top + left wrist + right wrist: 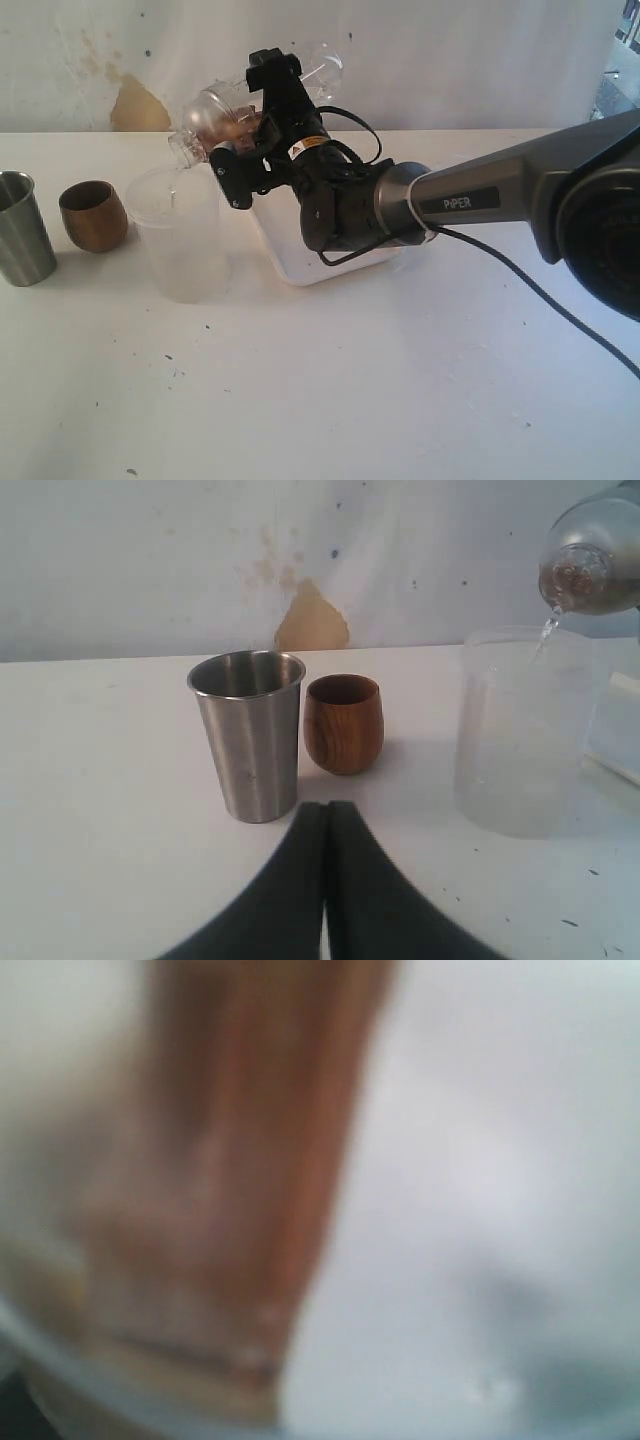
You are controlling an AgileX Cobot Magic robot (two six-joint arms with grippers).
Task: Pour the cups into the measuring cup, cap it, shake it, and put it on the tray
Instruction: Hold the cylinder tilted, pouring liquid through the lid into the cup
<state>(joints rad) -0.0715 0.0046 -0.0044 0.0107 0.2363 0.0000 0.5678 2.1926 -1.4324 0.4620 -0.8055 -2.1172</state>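
Note:
My right gripper point(250, 118) is shut on the clear plastic bottle point(215, 120), held tilted in the air with its mouth down. A thin stream falls from that mouth point(572, 580) into the frosted tub point(180, 235). The steel tumbler point(25, 228) and the brown wooden cup point(94, 215) stand upright side by side at the left. My left gripper point(325, 810) is shut on nothing, well above the table just short of the tumbler point(250, 735) and wooden cup point(343, 723). The white tray point(300, 272) lies under the right arm.
The frosted tub point(520, 740) stands between the wooden cup and the tray. The right arm point(470, 195) stretches in from the right over the tray. A stained wall point(135, 105) runs behind the table. The right wrist view is a brown and white blur.

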